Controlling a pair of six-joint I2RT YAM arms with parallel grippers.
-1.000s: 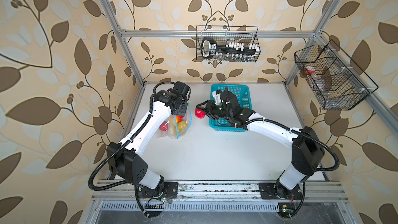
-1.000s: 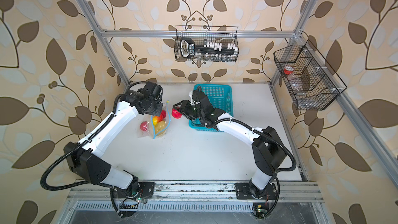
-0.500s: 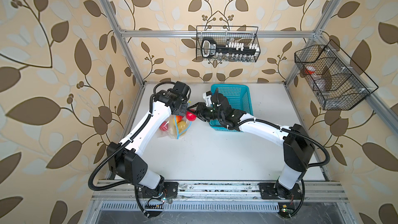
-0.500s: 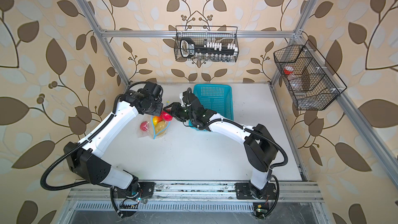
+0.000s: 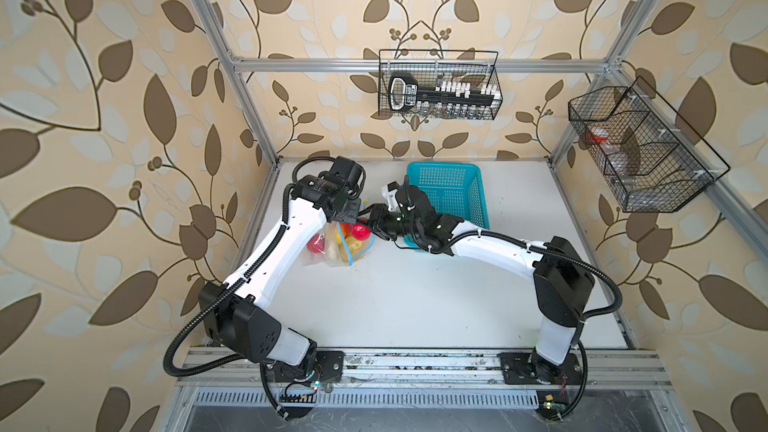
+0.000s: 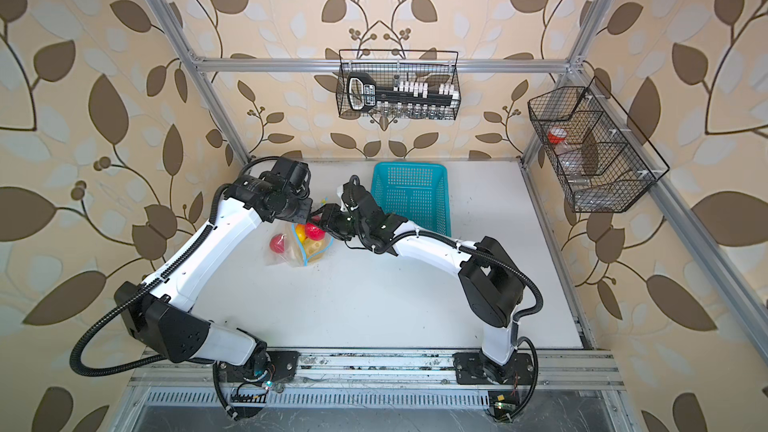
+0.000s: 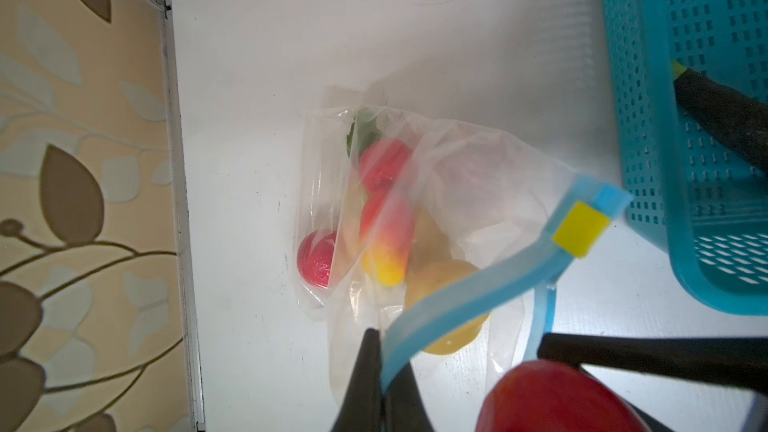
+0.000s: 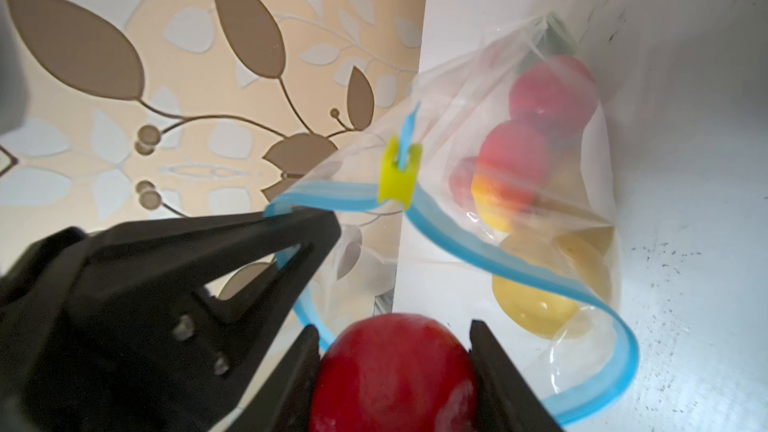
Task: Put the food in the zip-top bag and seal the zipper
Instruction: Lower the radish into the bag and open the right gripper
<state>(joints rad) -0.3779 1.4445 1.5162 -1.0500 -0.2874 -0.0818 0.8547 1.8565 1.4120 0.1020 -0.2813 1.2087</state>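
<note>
The clear zip-top bag (image 5: 332,249) (image 6: 286,255) lies at the back left of the table, mouth open. It holds red tomatoes (image 7: 318,263), an orange-red pepper (image 7: 386,234), potatoes (image 8: 536,301) and a green leafy piece (image 7: 361,135). My left gripper (image 7: 380,334) (image 5: 353,211) is shut on the light-blue zipper (image 7: 469,301) (image 8: 498,263), lifting that edge. The yellow slider (image 7: 582,230) (image 8: 399,176) sits at the strip's end. My right gripper (image 8: 394,326) (image 6: 328,222) is shut on a red tomato (image 8: 395,376) (image 5: 360,233) at the bag's mouth.
The turquoise basket (image 5: 473,201) (image 6: 440,201) stands just right of the bag, empty as far as I can see. Two black wire baskets hang on the back wall (image 5: 438,91) and the right wall (image 5: 636,151). A frame post (image 7: 178,201) borders the table beside the bag.
My right gripper has carried the red tomato leftward from beside the basket to the bag's open mouth. The left gripper has held its place on the zipper.
</note>
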